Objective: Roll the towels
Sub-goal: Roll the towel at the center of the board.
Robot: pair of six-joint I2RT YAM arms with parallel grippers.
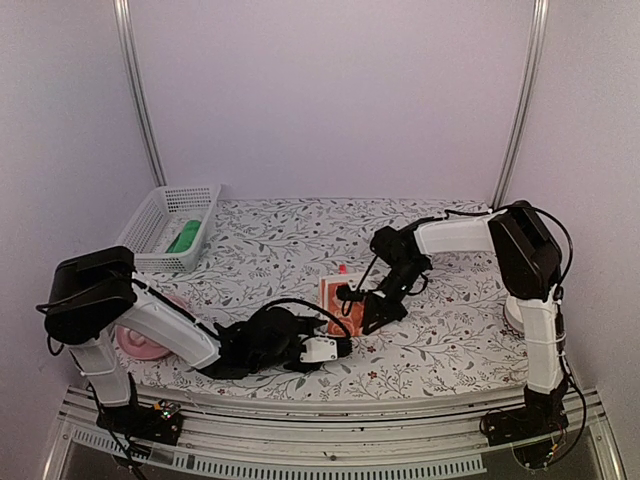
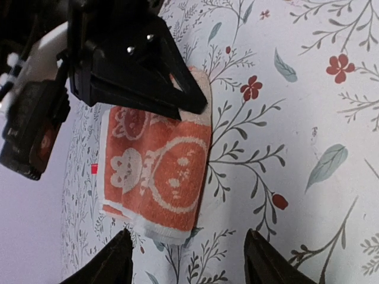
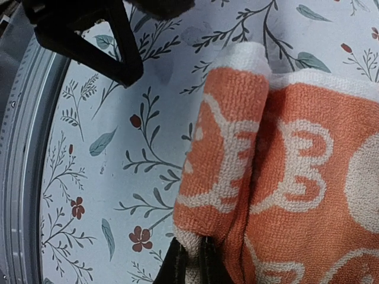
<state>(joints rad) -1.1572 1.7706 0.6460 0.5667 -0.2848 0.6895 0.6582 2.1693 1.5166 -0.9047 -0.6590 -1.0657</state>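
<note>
Towel of orange-red terry with a white cartoon bear-face pattern (image 3: 225, 148), partly rolled, between two robot grippers.
It lies mid-table on the flower-printed tablecloth (image 1: 450, 340), with one edge curled into a loose roll. The right gripper (image 3: 190, 263) is closed to a slit, pinching the end of that roll. The left gripper (image 2: 186, 254) hovers just beside the towel's near hem, jaws apart, holding nothing. The cloth looks light, soft and limp, and probably uncurls if released, so the roll's two ends seem the best holds. Bare tablecloth surrounds it, though the table's front edge is near. A plain bright green towel (image 1: 183, 238) sits well apart in a white plastic basket (image 1: 160, 262) at left rear.
</note>
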